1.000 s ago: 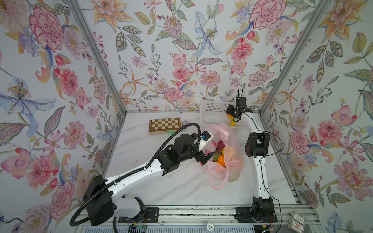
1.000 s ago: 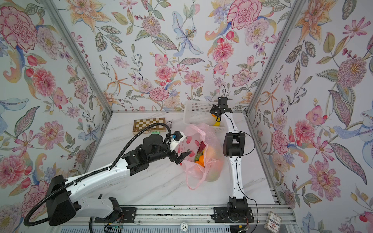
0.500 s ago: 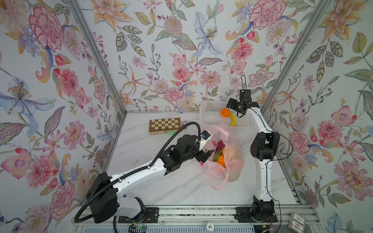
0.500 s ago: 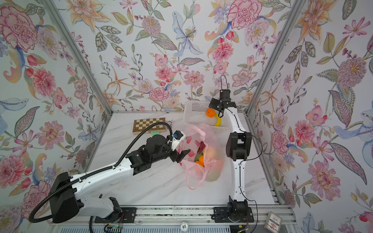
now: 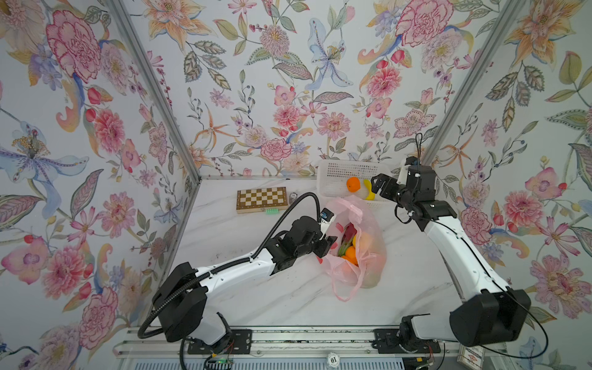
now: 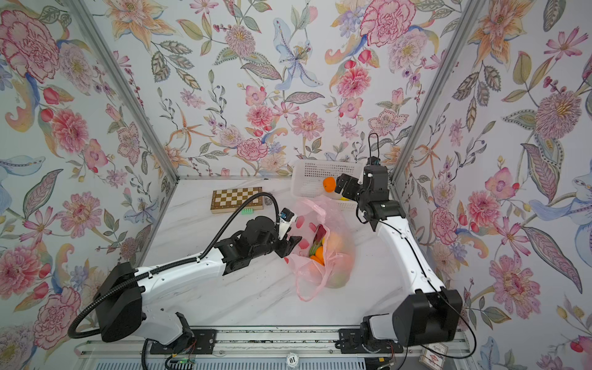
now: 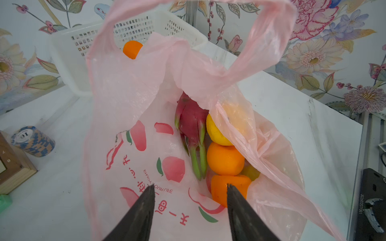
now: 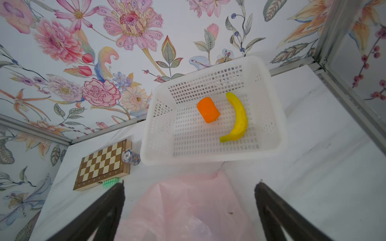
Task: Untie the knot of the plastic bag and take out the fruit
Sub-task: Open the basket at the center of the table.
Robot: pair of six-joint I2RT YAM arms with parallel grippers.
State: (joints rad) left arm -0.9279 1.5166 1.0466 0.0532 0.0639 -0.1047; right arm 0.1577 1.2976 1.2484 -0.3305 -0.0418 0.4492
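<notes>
The thin, translucent pink plastic bag (image 5: 368, 256) with red print lies on the white marbled surface (image 5: 256, 288), its mouth open and its loop handles (image 7: 261, 62) loose. Inside, a magenta dragon fruit (image 7: 191, 121), a yellow round fruit (image 7: 215, 133) and an orange fruit (image 7: 224, 158) are packed together. The left hand (image 7: 189, 187) sits at the bag's mouth, jaws partly apart, one fingertip over the printed wall and the other before a second orange fruit (image 7: 229, 185), gripping nothing I can make out. The right hand (image 8: 191, 183) hangs wide and empty above the bag's far edge; just beyond, a white perforated plastic basket (image 8: 208, 159) holds a third orange fruit (image 8: 207, 109) and a yellow banana (image 8: 237, 117).
</notes>
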